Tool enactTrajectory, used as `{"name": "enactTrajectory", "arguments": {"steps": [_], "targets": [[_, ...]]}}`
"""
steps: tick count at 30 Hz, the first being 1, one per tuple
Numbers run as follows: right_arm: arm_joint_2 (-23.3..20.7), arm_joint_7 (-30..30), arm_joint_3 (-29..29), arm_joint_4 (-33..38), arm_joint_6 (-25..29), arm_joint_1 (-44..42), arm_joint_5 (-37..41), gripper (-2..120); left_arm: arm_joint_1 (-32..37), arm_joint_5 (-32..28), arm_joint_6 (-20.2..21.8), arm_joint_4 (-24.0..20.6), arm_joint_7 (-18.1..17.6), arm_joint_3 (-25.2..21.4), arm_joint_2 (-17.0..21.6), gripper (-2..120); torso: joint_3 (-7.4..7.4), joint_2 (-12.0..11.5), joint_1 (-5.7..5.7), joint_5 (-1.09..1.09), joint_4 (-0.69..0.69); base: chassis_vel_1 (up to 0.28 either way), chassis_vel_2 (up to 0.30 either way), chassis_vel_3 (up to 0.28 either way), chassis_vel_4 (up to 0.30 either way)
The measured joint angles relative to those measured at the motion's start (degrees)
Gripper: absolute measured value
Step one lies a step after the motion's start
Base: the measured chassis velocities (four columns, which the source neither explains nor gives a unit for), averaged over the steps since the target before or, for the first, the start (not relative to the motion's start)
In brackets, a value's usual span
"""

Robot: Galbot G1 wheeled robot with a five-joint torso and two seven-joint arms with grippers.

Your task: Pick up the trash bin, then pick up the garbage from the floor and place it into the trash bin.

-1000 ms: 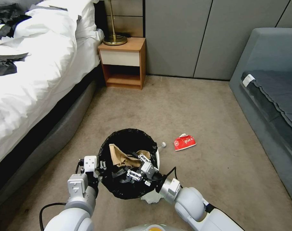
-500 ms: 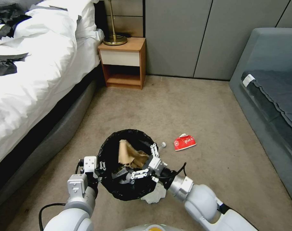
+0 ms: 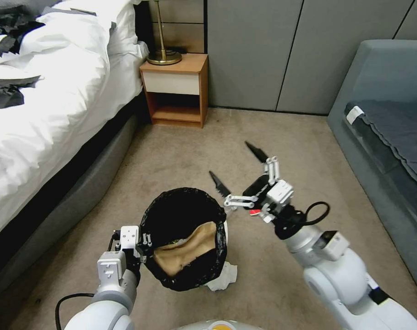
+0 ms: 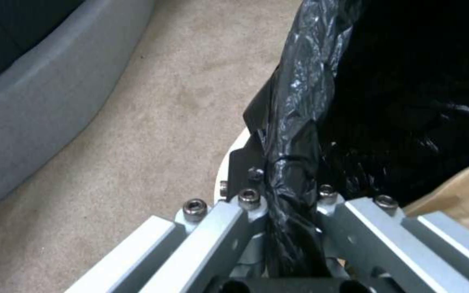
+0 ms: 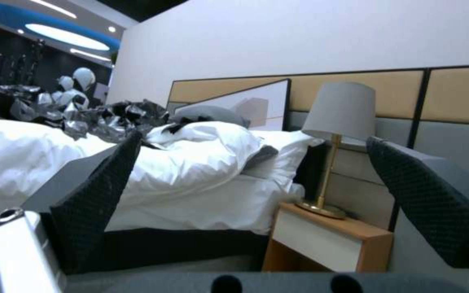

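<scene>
Starting at the left of the head view, a bed (image 3: 43, 91) with white bedding runs along the carpet, and a nightstand (image 3: 175, 89) with a brass lamp (image 3: 164, 55) stands past its end. Low in front, the left gripper (image 3: 143, 239) is clamped on the near-left rim of the bin (image 3: 185, 238); the left wrist view shows its fingers (image 4: 234, 221) pinching the black liner folded over the edge. A brown paper bag (image 3: 185, 250) lies inside the bin. A white tissue (image 3: 224, 277) lies on the carpet against the bin's near-right side. Further right, the right gripper (image 3: 239, 168) is raised above the floor beyond the bin, its dark pads (image 5: 101, 199) spread wide with nothing between them. A sliver of red (image 3: 254, 212) shows just under it, likely the packet, though any print on it cannot be read. A grey sofa (image 3: 387, 137) closes the right side
</scene>
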Motion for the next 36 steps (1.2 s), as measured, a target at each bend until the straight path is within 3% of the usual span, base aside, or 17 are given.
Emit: {"name": "enactTrajectory", "arguments": {"steps": [12, 18, 22, 26, 36], "targets": [[2.3, 0.0, -2.6, -1.1, -0.7, -0.6, -2.3, 100, 1.1, 0.1, -0.4, -0.8, 0.0, 0.3, 0.1, 0, 0.0, 0.0, 0.0, 0.0, 0.01, 0.0, 0.0, 0.0, 0.0], [5.7, 2.1, 4.3, 1.3, 0.4, -3.9, -2.6, 100, 0.7, -0.4, -0.5, -0.5, 0.0, -0.5, 0.5, 0, 0.0, 0.0, 0.0, 0.0, 0.01, 0.0, 0.0, 0.0, 0.0], [10.7, 10.0, 11.9, 3.5, 1.2, -11.5, -6.2, 100, -0.2, -1.2, -0.6, 0.2, 0.0, -0.9, 0.7, 0, 0.0, 0.0, 0.0, -0.01, -0.02, 0.0, 0.0, 0.0, 0.0], [14.1, 13.0, 16.1, 2.0, 3.3, -16.6, -7.3, 100, -0.7, -2.2, -0.5, 0.4, 0.0, -1.1, 1.0, 0, 0.0, 0.0, 0.0, -0.01, -0.01, 0.0, 0.0, 0.0, 0.0], [17.0, 12.9, 18.5, -4.9, 8.6, -21.4, -8.1, 100, -0.6, -4.2, -0.3, 0.1, -0.4, -1.2, 1.6, 0, 0.0, 0.0, 0.0, 0.0, 0.01, 0.0, 0.0, 0.0, 0.0]]}}
